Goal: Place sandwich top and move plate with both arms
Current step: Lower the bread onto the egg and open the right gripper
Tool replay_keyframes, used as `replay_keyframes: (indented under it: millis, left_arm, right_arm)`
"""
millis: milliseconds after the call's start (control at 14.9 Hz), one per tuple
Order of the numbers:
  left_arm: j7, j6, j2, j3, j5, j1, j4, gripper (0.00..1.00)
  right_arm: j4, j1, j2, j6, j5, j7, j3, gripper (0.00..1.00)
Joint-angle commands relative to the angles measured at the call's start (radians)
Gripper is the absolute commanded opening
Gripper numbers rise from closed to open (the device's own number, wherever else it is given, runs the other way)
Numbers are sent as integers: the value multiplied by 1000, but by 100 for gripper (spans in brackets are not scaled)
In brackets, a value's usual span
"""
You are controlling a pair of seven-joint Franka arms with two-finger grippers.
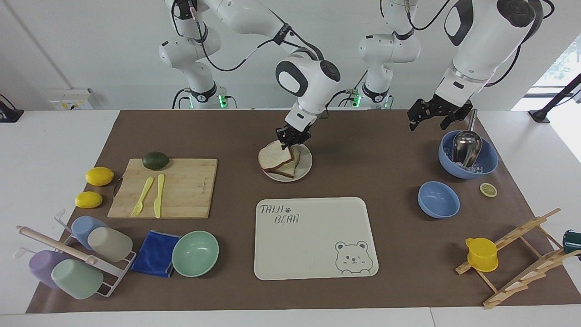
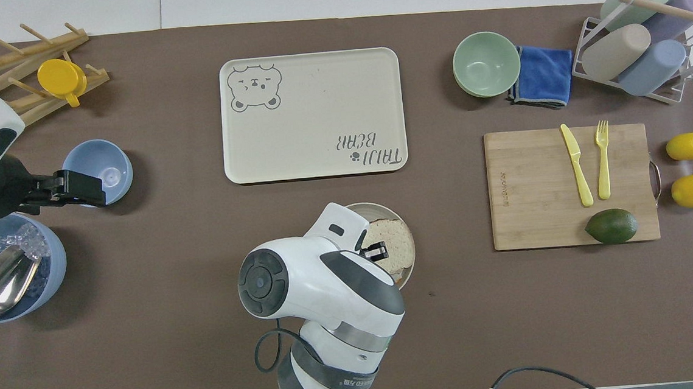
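Sandwich top (image 1: 274,155) hovers just above the plate (image 1: 305,170), its twelve-o'clock edge pinched by the right gripper (image 1: 290,138); the left gripper (image 1: 433,116) hangs spread, empty.

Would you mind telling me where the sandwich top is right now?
The sandwich top is held just above the lower slice on the plate, near mid-table, nearer the robots than the bear tray, its edge in the right end effector.

Lower bread slice (image 1: 288,168) mostly covered by the pale square sandwich top (image 1: 273,156), small round cream plate (image 2: 409,262) half hidden under the white right arm, dark green cup (image 1: 573,241) cut off at right edge
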Motion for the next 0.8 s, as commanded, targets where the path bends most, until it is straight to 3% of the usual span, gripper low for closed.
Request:
replay_keyframes:
  millis: [0,201,268,402,469,736]
  left_arm:
    - [7,-1,-13,-6,-1,9,-7,100]
    - [7,-1,-13,-6,0,9,-7,100]
    - [7,-1,-13,-6,0,9,-7,100]
    - [7,-1,-13,-6,0,9,-7,100]
    - [7,-1,-13,-6,0,9,-7,100]
    - [7,-1,-13,-6,0,9,-7,100]
  right_arm:
    - [-58,-16,-9,90,21,52,24,0]
    - [-73,-22,-13,112,56,65,24,0]
    - [-70,-24,-13,117,77,65,24,38]
    - [-66,-25,-13,132,107,67,22,91]
    - [-60,-32,-18,133,114,65,22,100]
    - [-3,-177,-117,120,254,27,22,100]
